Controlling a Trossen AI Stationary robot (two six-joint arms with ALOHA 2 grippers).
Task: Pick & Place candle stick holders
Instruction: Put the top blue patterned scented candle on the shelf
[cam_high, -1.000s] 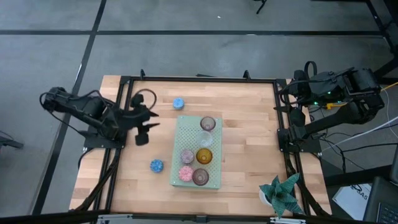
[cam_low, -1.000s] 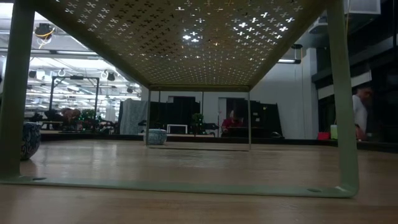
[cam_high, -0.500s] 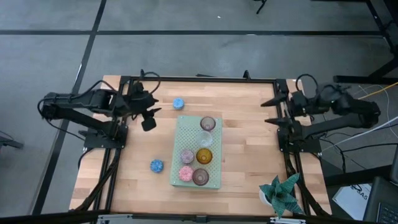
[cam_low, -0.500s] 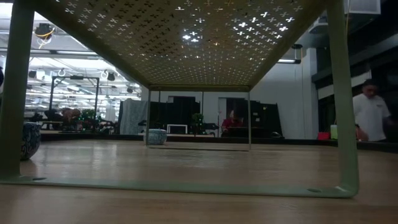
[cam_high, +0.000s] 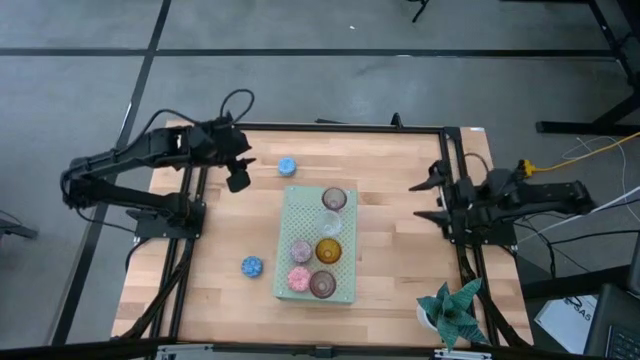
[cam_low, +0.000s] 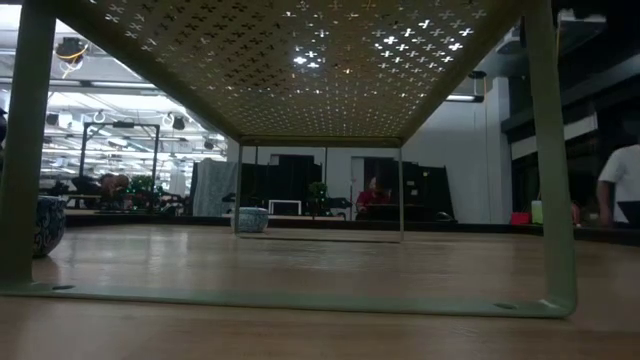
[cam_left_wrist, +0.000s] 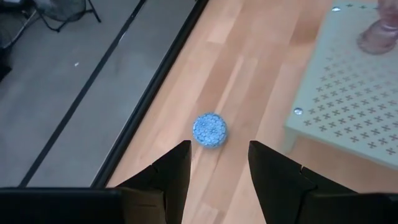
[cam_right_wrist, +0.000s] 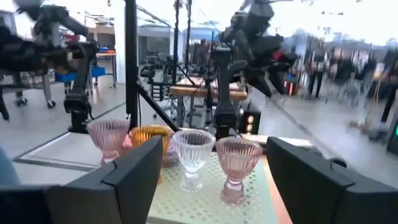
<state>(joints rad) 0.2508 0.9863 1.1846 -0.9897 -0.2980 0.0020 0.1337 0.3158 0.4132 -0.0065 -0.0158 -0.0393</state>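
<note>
Sitting on the green board (cam_high: 343, 283) are six candle holders (cam_high: 329, 250); two blue cups (cam_high: 287, 166) wait on the table (cam_high: 400, 250). Left gripper (cam_high: 238, 178) hangs open and empty near one; right gripper (cam_high: 428, 200) is open too

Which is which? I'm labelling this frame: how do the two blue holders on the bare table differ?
One blue holder lies beyond the green board, right by the left gripper, whose fingers frame it in the wrist view. The other blue holder lies beside the board, with no gripper near. Both stand off the board.
</note>
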